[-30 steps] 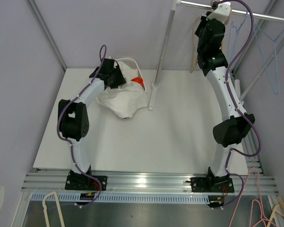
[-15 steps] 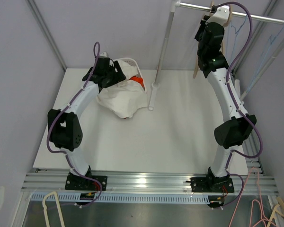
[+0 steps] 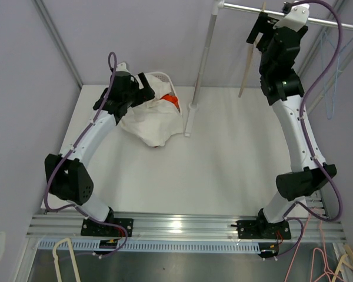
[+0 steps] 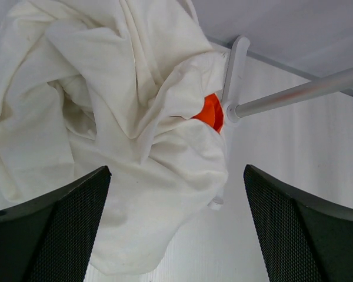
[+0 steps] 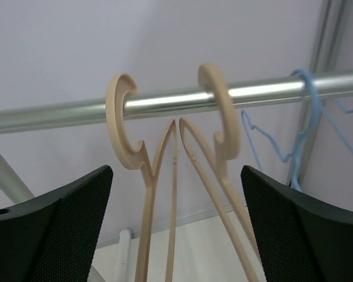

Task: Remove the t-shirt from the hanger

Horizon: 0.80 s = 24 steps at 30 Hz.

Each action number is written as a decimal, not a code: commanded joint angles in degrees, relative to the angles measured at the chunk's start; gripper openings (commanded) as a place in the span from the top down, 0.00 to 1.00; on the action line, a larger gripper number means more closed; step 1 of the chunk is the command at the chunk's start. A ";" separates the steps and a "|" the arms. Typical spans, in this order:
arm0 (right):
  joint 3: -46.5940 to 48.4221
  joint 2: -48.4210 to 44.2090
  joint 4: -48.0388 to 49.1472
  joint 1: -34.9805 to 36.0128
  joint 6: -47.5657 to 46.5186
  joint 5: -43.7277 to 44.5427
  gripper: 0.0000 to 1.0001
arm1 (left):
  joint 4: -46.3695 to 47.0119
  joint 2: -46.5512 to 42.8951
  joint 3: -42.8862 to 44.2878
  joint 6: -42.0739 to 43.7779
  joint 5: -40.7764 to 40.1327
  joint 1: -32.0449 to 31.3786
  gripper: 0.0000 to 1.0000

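The white t-shirt (image 3: 152,122) lies crumpled in a heap at the back left of the table, off any hanger. My left gripper (image 3: 142,93) hovers just above its left side, open and holding nothing. From the left wrist, the t-shirt (image 4: 123,135) fills the space ahead of the open left gripper (image 4: 175,173). Two bare beige hangers (image 5: 165,194) hook over the metal rail (image 5: 59,114). My right gripper (image 5: 176,173) stands open in front of them, apart from both. From above, a hanger (image 3: 247,66) dangles just left of the right gripper (image 3: 260,26).
An orange object (image 3: 173,100) and a white basket (image 3: 160,76) show at the shirt's far side. The rack's upright pole (image 3: 203,56) rises from a base (image 3: 189,120) beside the heap. Blue hangers (image 3: 336,76) hang on the rail's right end.
Both grippers have opened. The left one rose higher above the shirt. The right one released the hanger on the rail and moved right.
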 commanded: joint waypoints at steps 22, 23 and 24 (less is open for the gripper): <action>-43.49 -55.66 -18.51 0.35 14.41 -20.80 0.01 | -1.32 -49.89 -24.69 1.72 -1.77 -14.94 0.00; -45.09 -58.98 -19.66 0.27 15.11 -22.12 0.01 | -1.85 -51.65 -25.49 1.72 -1.34 -16.08 0.01; -46.67 -60.50 -21.76 0.27 15.55 -24.14 0.01 | -2.47 -53.49 -28.19 1.63 -0.98 -16.53 0.01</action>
